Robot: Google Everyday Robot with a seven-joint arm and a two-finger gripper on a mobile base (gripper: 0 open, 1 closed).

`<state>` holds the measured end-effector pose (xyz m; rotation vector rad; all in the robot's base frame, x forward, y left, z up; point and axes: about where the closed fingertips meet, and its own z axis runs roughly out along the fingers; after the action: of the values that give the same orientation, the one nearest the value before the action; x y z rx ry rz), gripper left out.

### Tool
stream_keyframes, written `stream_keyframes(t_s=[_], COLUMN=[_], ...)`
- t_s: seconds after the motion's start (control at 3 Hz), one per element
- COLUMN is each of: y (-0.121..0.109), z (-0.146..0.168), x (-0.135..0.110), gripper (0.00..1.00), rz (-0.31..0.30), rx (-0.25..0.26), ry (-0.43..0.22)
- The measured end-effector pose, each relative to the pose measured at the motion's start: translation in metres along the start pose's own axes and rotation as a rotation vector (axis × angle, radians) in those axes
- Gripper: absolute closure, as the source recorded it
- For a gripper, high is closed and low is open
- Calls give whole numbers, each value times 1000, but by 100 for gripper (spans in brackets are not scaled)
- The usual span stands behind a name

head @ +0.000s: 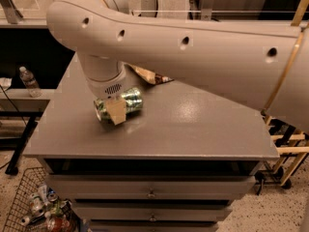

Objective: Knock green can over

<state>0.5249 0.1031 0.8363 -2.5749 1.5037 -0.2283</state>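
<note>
Metal glints green and silver just under my wrist: the green can [131, 100] lies on its side on the grey desk [203, 127], in the left half of the top, a little back from the front edge. Its long axis runs roughly left to right. The end that faces left and slightly toward the front shows pale silver, and the body to the right shows green with whitish marks.

My hand [116, 111] is low over the desk, right at the can. A tan part of it sits in front of the can's middle and hides that stretch of the label. Whether my hand is open or closed around the can, I cannot tell. The white wrist housing stands directly above it, and the thick forearm runs off across the upper right.

Behind the can, partly tucked under my arm, lies a brown and cream chip bag [147, 75], apart from the can. Off the desk to the left, a clear water bottle [29, 81] stands upright on a lower ledge. Below the desktop are drawers [152, 193], and a wire basket [21, 197] holding cans and bottles sits on the floor at the lower left.
</note>
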Motion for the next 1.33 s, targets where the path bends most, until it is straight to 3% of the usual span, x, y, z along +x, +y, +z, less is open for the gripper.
stream_keyframes(t_s=[0.33, 0.67, 1.0, 1.33], y=[0, 1, 0, -4], z=[0, 0, -11, -42], x=[0, 1, 6, 17], gripper=[11, 0, 0, 0], rz=[0, 0, 10, 21], rx=[1, 2, 5, 21], ry=[1, 2, 2, 23])
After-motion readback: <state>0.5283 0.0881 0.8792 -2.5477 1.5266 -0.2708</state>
